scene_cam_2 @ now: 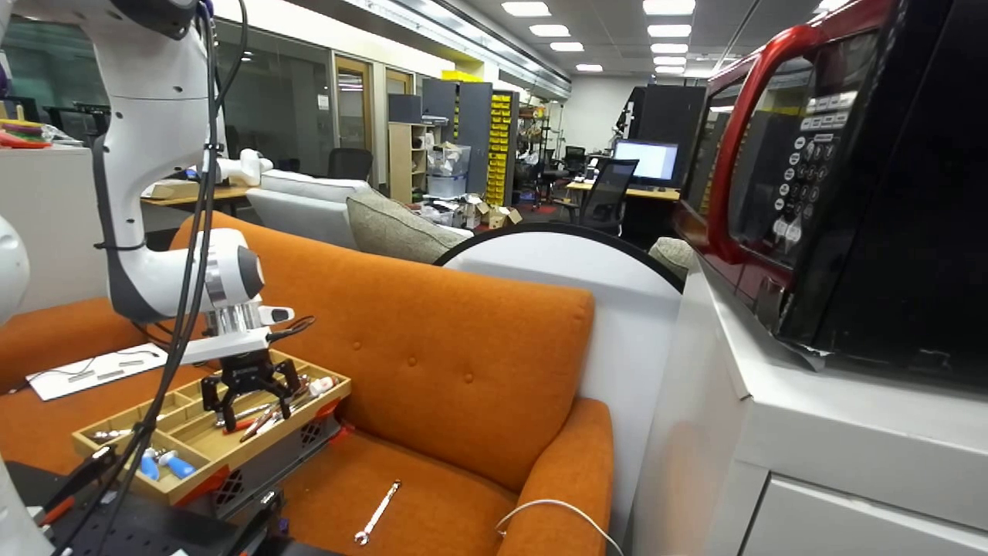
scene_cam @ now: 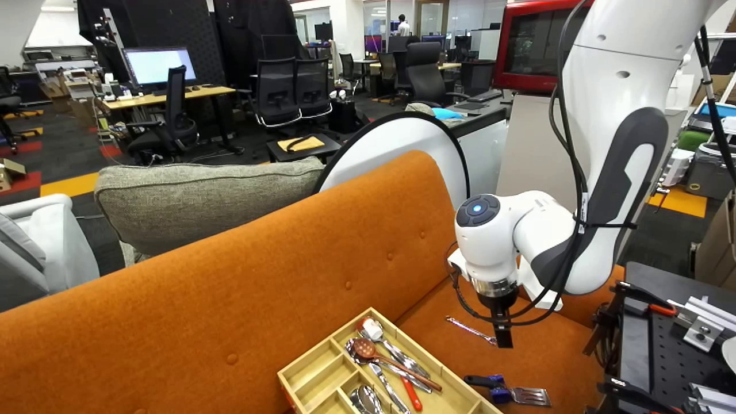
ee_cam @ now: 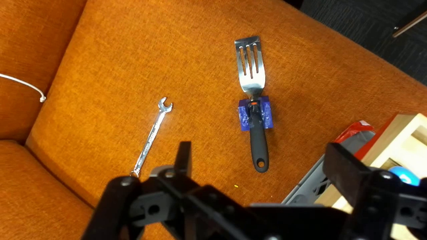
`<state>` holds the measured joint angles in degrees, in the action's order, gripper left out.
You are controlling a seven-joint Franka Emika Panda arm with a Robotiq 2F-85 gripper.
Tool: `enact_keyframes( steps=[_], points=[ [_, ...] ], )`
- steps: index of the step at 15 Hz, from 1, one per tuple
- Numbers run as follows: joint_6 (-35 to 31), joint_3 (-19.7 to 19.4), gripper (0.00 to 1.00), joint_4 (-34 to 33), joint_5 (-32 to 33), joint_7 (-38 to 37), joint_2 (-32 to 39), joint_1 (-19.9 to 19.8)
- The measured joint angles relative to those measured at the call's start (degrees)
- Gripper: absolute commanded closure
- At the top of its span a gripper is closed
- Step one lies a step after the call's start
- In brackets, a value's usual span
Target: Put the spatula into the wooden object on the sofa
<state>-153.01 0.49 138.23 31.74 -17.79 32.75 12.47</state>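
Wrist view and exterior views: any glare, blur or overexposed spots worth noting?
Wrist view: gripper blurred, spatula sharp, with glare on its blade; wrench glints too. In an exterior view, monitor looks washed out; in an exterior view, ceiling lights are blown out.

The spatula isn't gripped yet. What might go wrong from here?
On both sides of the spatula a blue block shows; closing the gripper could push it aside or catch it too.
In the wrist view the gripper partly hides the wooden tray; lowering might clip its edge.
Utensils already crowd a tray compartment, so the spatula may settle crookedly on top.
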Motion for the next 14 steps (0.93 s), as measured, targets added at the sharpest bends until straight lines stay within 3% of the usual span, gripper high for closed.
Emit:
enact_keyframes(
  steps=[2, 6, 9, 14],
  points=[
    [0.0, -0.3, 0.00, -0.1, -0.1, 0.0, 0.1, 0.3],
    [-2.7, -5.1, 0.00, -2.8, 0.9, 0.1, 5.2, 3.7],
    [-8.8, -8.1, 0.00, -8.0, 1.5, 1.5, 13.8, 5.7],
    [-14.5, -7.7, 0.00, -18.5, -2.9, 12.1, 29.5, 4.4]
  ],
)
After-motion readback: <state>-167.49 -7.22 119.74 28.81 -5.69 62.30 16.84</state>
